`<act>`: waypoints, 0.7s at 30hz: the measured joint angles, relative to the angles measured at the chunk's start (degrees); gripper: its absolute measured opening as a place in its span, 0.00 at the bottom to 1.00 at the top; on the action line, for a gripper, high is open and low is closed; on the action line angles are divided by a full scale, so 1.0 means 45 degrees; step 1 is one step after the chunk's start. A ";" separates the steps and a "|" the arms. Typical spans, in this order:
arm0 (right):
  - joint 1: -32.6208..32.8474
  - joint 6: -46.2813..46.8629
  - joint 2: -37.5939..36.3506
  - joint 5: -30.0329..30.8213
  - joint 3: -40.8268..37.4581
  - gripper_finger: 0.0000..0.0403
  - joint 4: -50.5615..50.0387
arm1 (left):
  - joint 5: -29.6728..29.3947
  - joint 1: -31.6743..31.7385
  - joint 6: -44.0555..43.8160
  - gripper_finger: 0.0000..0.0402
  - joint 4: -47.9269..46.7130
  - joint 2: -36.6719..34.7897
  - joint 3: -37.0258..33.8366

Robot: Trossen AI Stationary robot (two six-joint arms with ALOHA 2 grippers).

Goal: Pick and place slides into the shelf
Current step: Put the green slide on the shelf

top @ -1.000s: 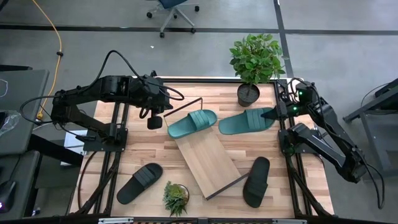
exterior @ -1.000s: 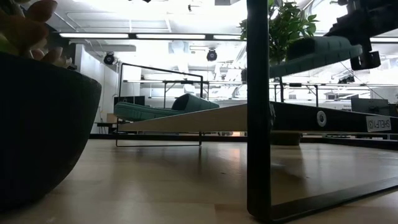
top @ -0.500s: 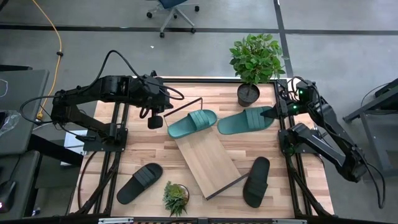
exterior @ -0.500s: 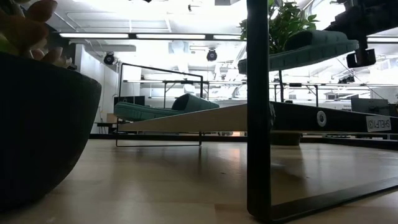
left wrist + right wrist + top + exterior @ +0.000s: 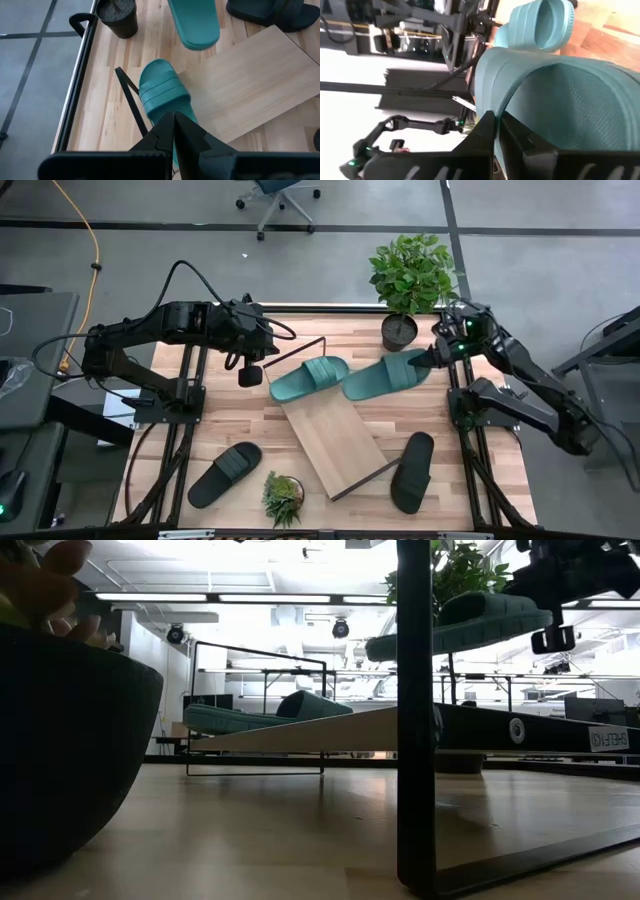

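Observation:
One teal-green slide (image 5: 310, 378) lies on the far end of the slanted light-wood shelf (image 5: 335, 442), also seen in the low view (image 5: 255, 716). My right gripper (image 5: 433, 358) is shut on the second teal slide (image 5: 385, 375) and holds it in the air right of the shelf (image 5: 460, 622). Two black slides (image 5: 225, 473) (image 5: 413, 470) lie sole-down on the table either side of the shelf. My left gripper (image 5: 249, 374) hovers shut just left of the shelved slide's heel, touching nothing (image 5: 174, 127). My right gripper pinches the second teal slide at its toe end (image 5: 522, 107) between the two fingers. The fingers come about level from the table's right side, along the slide's length. The slide is lifted clear and near level, its heel (image 5: 352, 388) pointing toward the shelf.
A tall potted plant (image 5: 408, 280) stands at the far edge just behind the carried slide. A small potted plant (image 5: 282, 498) sits at the near edge beside the shelf's low end. The shelf's black wire frame (image 5: 300, 345) rises at its far end.
My right gripper has carried the teal slide toward the table's left, closer to the shelf and the other teal slide. The slide has stayed tilted slightly heel-down. The left arm has kept still.

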 joint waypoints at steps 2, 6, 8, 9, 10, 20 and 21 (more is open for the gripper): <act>0.0487 -0.0004 0.0258 0.0390 0.0000 0.00 0.0460 | -0.0020 0.0000 -0.0018 0.01 0.0000 0.0000 0.0003; 0.1458 0.0368 0.0719 0.1123 0.0000 0.00 0.1341 | -0.0049 0.0000 -0.0045 0.01 0.0000 0.0000 0.0000; 0.1967 0.0436 0.0925 0.1563 -0.0001 0.00 0.1508 | -0.0049 0.0000 -0.0046 0.01 0.0000 0.0000 0.0004; 0.2219 0.0433 0.1012 0.1809 0.0000 0.00 0.1509 | -0.0049 0.0000 -0.0050 0.01 0.0000 0.0000 0.0000; 0.2464 0.0427 0.1098 0.2078 0.0000 0.00 0.1507 | -0.0049 0.0000 -0.0050 0.01 0.0000 0.0000 0.0000; 0.4449 0.0778 0.2047 0.3881 -0.0005 0.00 0.2299 | -0.0065 0.0000 -0.0055 0.01 -0.0005 0.0000 0.0000; 0.4628 0.0847 0.2158 0.3990 -0.0005 0.00 0.2408 | -0.0070 0.0000 -0.0055 0.01 -0.0005 0.0000 0.0000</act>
